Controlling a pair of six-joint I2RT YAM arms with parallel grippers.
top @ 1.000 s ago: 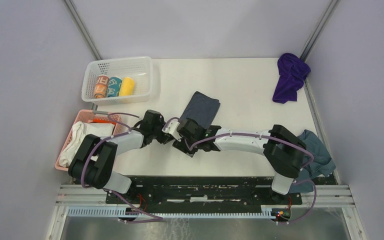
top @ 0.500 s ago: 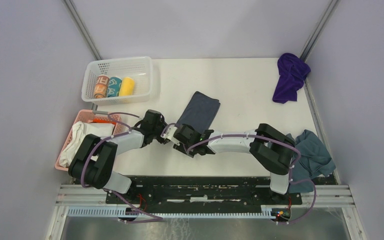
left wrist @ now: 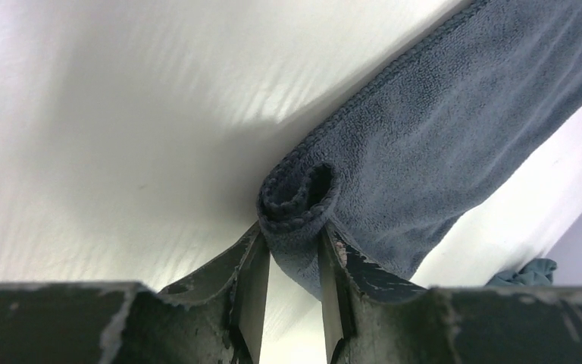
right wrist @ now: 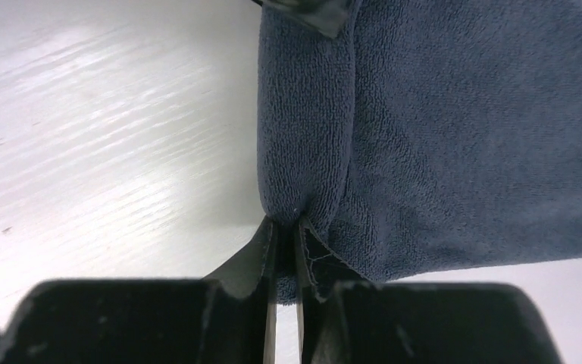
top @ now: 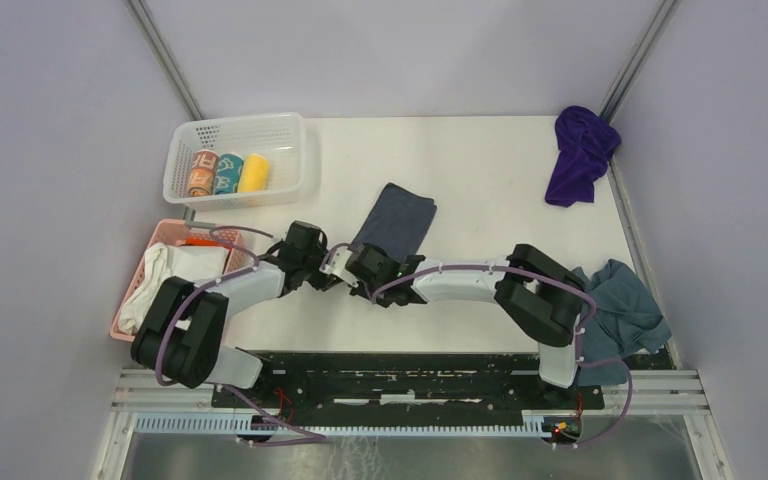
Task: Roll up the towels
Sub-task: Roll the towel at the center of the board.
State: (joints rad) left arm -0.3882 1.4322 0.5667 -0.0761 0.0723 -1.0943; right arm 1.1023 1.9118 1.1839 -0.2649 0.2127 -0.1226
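Right hand (top: pixel 357 264): shifted left, its arm's elbow folded inward from the right edge. Left hand (top: pixel 334 262): drawn slightly left. Slate-grey towel (top: pixel 396 218): near end pulled left with both hands; far corner shifted slightly left.

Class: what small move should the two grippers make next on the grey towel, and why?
Probably roll the pinched end one more turn over the flat part. The left gripper and right gripper each clamp the grey towel's near end, only one small curl is formed, and most lies flat.
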